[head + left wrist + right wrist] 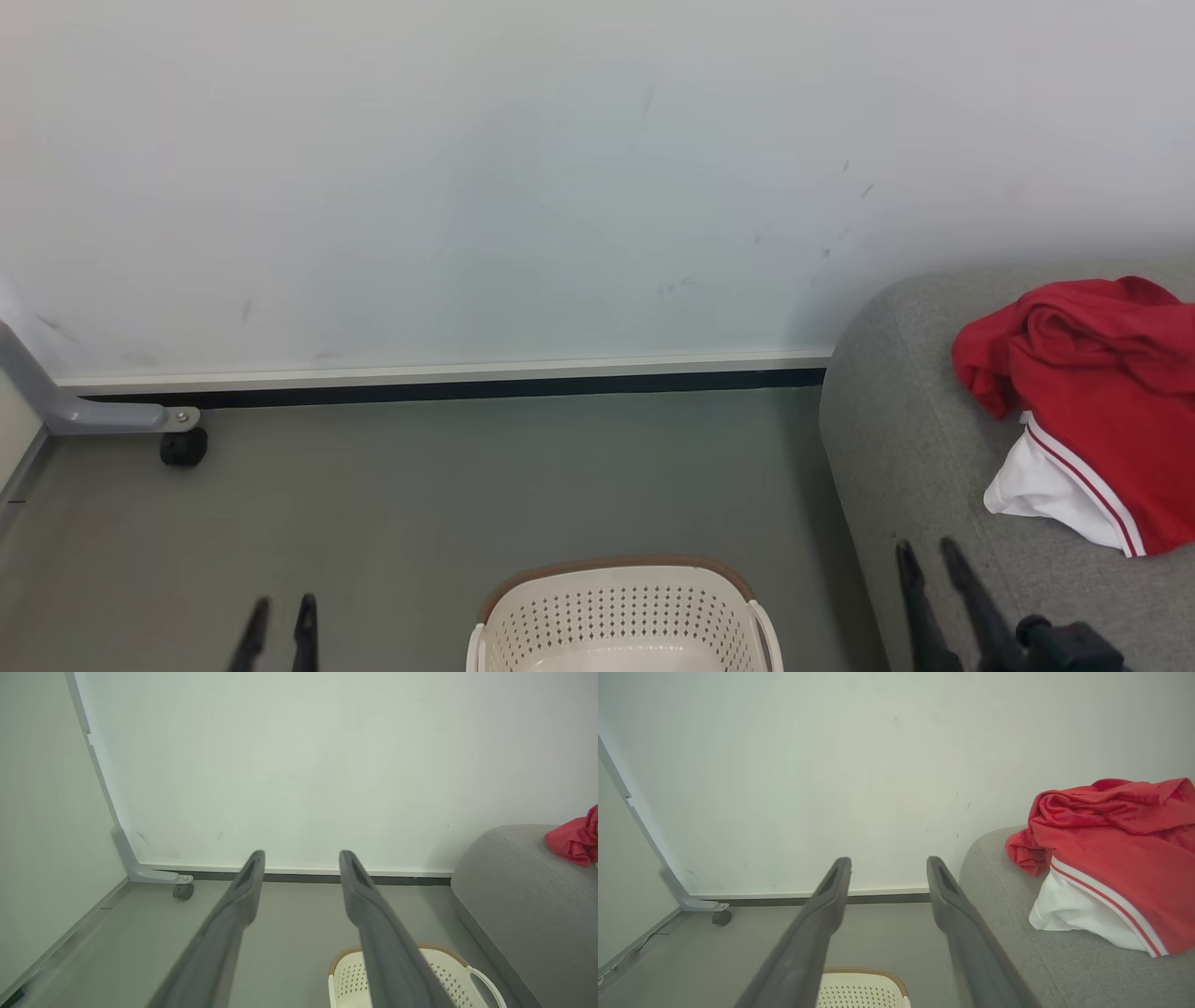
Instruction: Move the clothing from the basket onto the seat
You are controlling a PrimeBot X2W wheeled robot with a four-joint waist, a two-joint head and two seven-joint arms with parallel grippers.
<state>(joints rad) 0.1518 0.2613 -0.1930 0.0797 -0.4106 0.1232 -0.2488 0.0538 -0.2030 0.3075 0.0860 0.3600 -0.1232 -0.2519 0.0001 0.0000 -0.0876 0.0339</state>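
The clothing [1102, 392] lies heaped on the seat [915, 448], ahead and to the right of the right gripper [927, 551], whose 2 fingers stand spread and empty above the seat's near edge. The heap's long axis runs away from the robot. The left gripper [283, 607], likewise spread and holding nothing, hangs over the floor [420, 485], well apart from it. Between them the basket [621, 611] shows no red in its visible part, so the transfer is still to be done.

No readable text, labels or numbers anywhere.
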